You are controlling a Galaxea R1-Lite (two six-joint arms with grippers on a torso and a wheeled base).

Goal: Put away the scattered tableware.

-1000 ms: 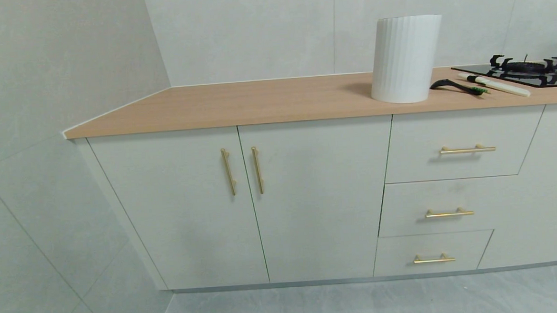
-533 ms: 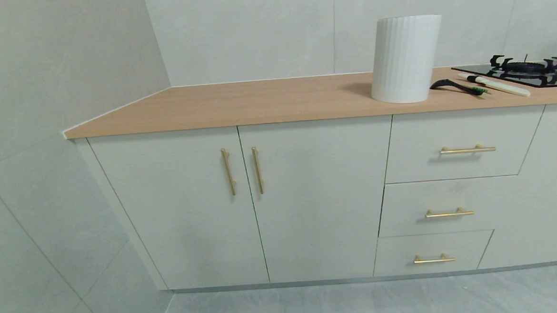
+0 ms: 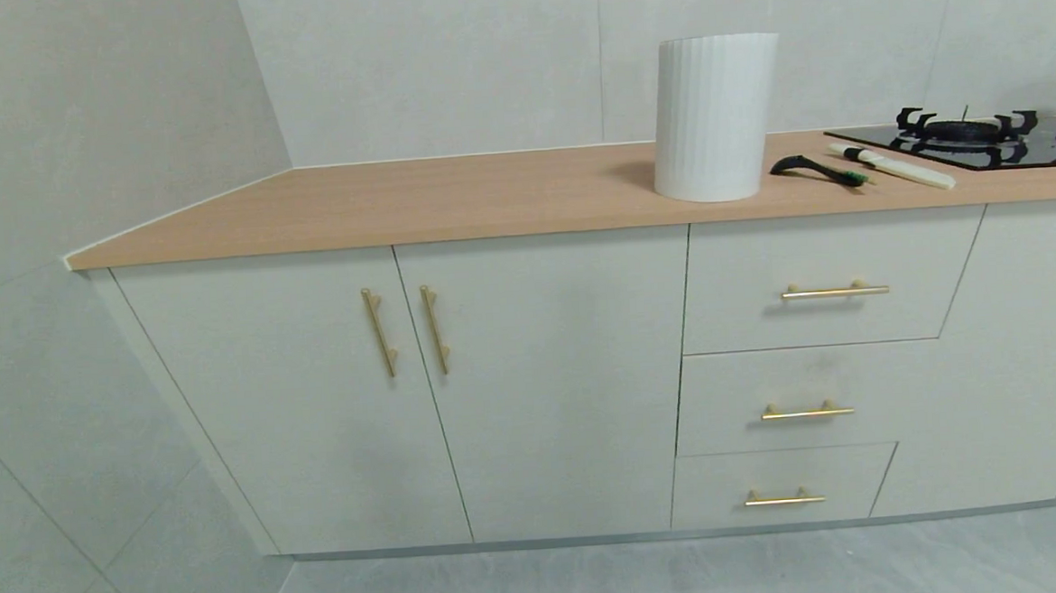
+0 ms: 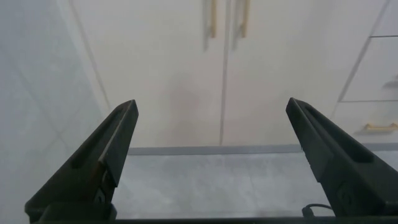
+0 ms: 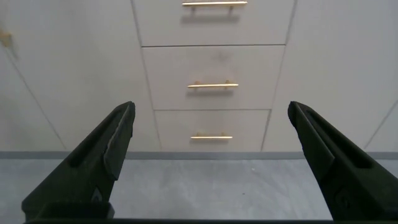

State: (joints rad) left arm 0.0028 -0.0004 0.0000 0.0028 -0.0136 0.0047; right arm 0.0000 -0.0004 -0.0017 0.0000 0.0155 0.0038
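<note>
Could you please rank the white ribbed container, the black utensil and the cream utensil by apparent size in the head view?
1. white ribbed container, clearly largest.
2. cream utensil, slightly longer than the next.
3. black utensil.
The two utensils lie side by side and look clearly different.

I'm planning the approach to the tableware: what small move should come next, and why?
Probably roll a little right, toward the hob. The black utensil and the white utensil lie on the counter beside the ribbed container, while the left pincer and right pincer hang open and empty, low before the cupboard fronts.
</note>
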